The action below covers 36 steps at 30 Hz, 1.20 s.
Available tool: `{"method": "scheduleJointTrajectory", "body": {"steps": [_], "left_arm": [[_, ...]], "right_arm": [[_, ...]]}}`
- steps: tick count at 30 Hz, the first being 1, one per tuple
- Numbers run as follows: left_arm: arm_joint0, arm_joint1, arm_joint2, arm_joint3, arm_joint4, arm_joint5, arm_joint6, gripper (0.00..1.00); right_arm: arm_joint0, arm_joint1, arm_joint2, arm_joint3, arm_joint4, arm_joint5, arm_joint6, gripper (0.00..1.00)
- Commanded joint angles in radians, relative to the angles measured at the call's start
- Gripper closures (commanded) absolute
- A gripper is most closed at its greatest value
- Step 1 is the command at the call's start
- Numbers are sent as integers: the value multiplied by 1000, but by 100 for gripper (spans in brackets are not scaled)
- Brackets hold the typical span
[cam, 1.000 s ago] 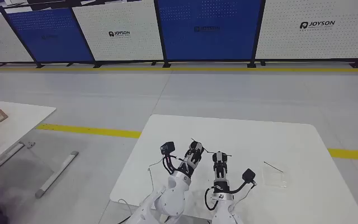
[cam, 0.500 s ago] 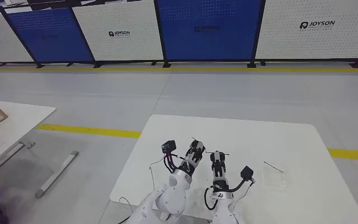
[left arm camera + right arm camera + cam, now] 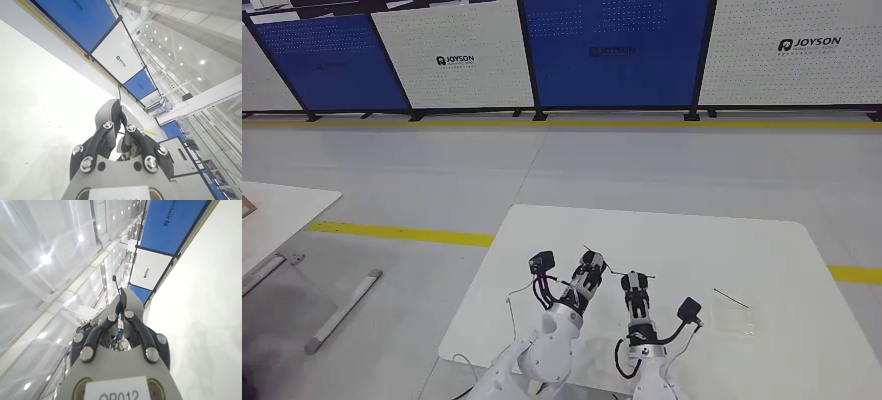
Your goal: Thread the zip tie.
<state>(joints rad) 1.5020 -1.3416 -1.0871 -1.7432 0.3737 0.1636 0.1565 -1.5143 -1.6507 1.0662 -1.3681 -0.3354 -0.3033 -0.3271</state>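
Note:
A thin black zip tie (image 3: 610, 269) spans the short gap between my two grippers above the white table (image 3: 712, 240). In the left wrist view my left gripper (image 3: 120, 106) is shut on the zip tie's slim tail (image 3: 119, 92), which sticks out past the fingertips. My right gripper (image 3: 122, 292) is shut on the other part of the tie, and the small square head (image 3: 114, 277) pokes out beyond it. From the top, the left gripper (image 3: 592, 263) and the right gripper (image 3: 636, 281) sit side by side well in from the table's front edge.
A clear plastic sleeve (image 3: 733, 320) lies flat on the table to the right of the arms, with a spare black zip tie (image 3: 730, 297) beside it. Bare white tabletop stretches behind the grippers. A second white table (image 3: 272, 215) stands off to the left.
Half a second ago the right gripper had drifted slightly toward the left one; it is now back to the right. Both grippers stay shut on the tie.

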Motion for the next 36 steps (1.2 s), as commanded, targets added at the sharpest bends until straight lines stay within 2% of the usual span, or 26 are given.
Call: {"method": "scheduleJointTrajectory", "body": {"steps": [1, 11, 15, 19, 27, 28, 29, 31, 36], "left_arm": [[1, 0, 1, 0, 2, -2, 0, 100], [1, 0, 1, 0, 2, -2, 0, 100], [3, -1, -3, -6, -20, -32, -11, 100], [10, 0, -9, -13, -23, -44, -18, 100], [14, 1, -13, -13, -13, -40, -27, 100], [14, 1, -12, -13, -7, -40, -29, 91], [14, 1, -10, -12, -4, -39, -32, 91], [14, 1, -9, -12, -1, -37, -34, 84], [14, 1, -9, -13, 1, -35, -38, 82]], "right_arm": [[0, 1, 1, -3, 0, 3, 7, 100], [0, 1, 1, -3, 0, 3, 7, 100], [2, 5, 14, -17, 53, -8, 68, 100], [3, 8, 21, -17, 74, -15, 90, 100], [8, 9, 19, -7, 64, -20, 65, 100], [8, 8, 17, -6, 65, -20, 61, 100], [9, 8, 16, -6, 67, -20, 57, 100], [10, 8, 15, -5, 67, -18, 53, 100], [12, 7, 8, -3, 58, -9, 31, 100]]}}
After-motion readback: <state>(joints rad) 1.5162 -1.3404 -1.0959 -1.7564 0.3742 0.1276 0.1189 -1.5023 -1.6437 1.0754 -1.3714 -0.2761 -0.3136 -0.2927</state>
